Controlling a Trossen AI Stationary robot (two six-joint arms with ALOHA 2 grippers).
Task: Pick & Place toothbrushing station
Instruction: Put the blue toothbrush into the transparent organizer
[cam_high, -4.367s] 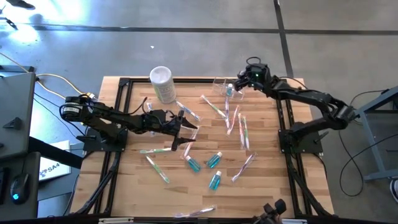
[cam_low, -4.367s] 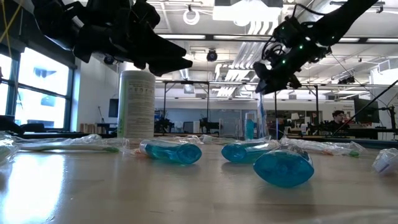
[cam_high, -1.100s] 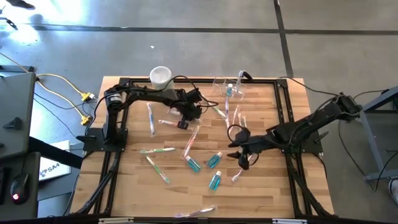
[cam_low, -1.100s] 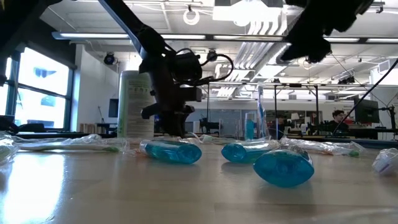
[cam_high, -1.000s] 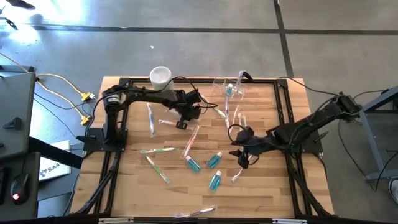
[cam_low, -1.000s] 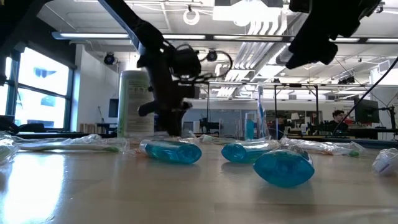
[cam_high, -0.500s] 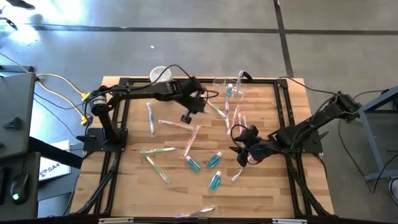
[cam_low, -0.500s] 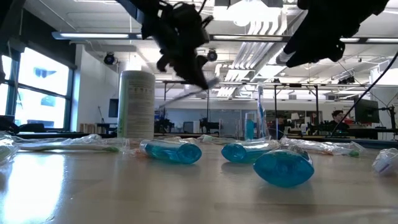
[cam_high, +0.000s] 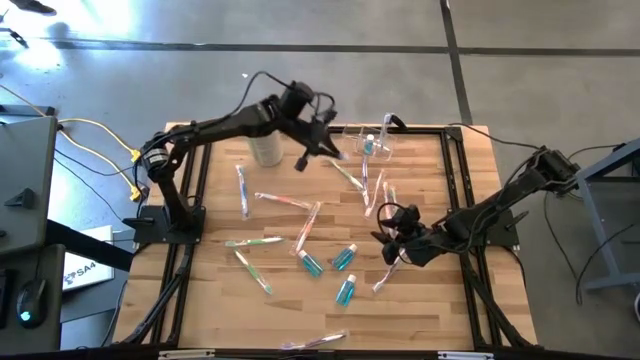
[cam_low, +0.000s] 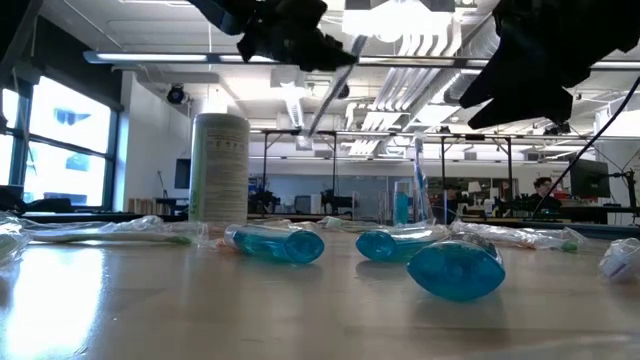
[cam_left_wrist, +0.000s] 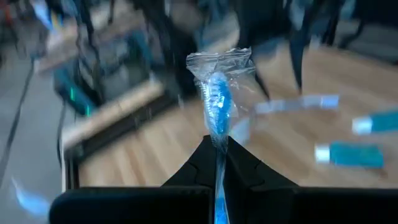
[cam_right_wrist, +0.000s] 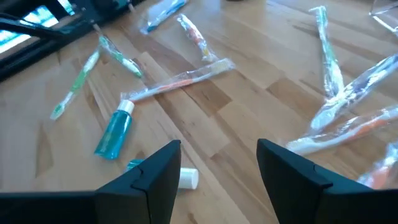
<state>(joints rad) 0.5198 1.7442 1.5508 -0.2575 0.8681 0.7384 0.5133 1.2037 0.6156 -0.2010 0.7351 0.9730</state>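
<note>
i see my left gripper (cam_high: 322, 141) raised above the far side of the table (cam_high: 200, 300), its fingers pinched on a wrapped blue toothbrush (cam_left_wrist: 216, 107). the clear toothbrushing station (cam_high: 366, 141) sits on the table just beside it, toward my right arm. my right gripper (cam_right_wrist: 217, 163) hovers low over scattered toothbrushes and blue tubes, fingers apart, holding nothing.

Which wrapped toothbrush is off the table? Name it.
The blue-bristled wrapped toothbrush clamped in the left gripper, raised near the clear holder; one other stands in the holder, the rest lie flat on the table.
</note>
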